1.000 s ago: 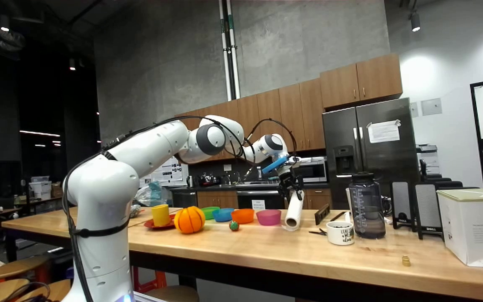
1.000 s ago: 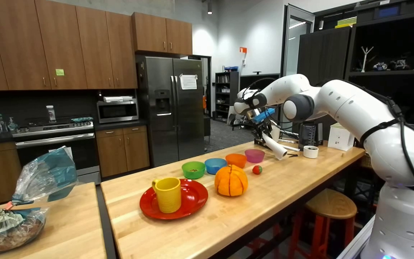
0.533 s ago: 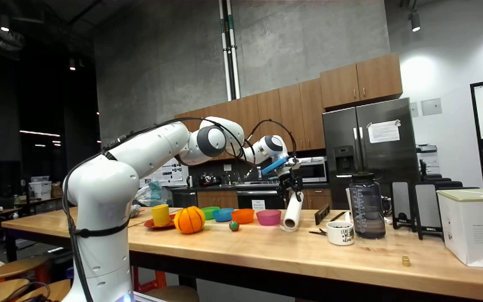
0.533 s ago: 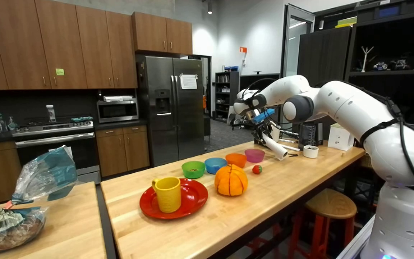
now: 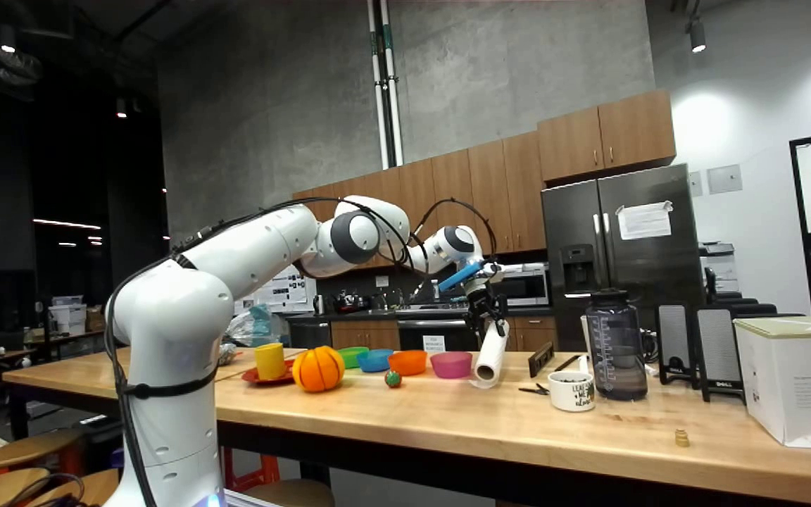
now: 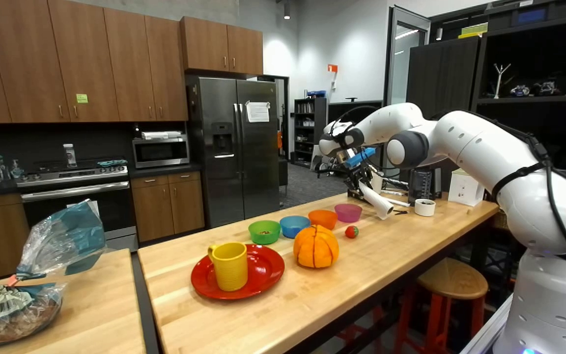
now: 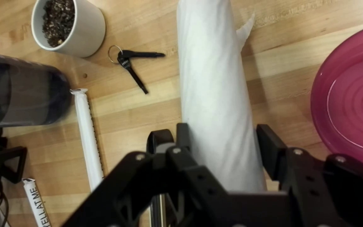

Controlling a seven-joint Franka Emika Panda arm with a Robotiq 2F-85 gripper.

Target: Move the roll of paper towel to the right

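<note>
The roll of paper towel is a slim white cylinder, seen in both exterior views (image 5: 494,348) (image 6: 376,201) and in the wrist view (image 7: 213,78). It slopes, with its open near end low over the wooden table and its far end higher, at the gripper. A loose flap of paper hangs by the near end. I cannot tell if the roll touches the table. My gripper (image 7: 222,127) is shut on the roll, one black finger (image 7: 183,135) on each side. It also shows in both exterior views (image 5: 488,325) (image 6: 355,185). The roll's gripped end is partly hidden behind the gripper.
A pink bowl (image 5: 452,365) stands close beside the roll. On its other side are a black key set (image 7: 126,58), a white cup (image 5: 571,391), a dark bottle (image 5: 617,345), speakers (image 5: 719,352) and a large white box (image 5: 800,380). An orange pumpkin (image 6: 316,247) stands farther along.
In an exterior view the roll's near end has swung slightly left. The gripper has shifted very little and still holds the roll. The other objects have not moved.
</note>
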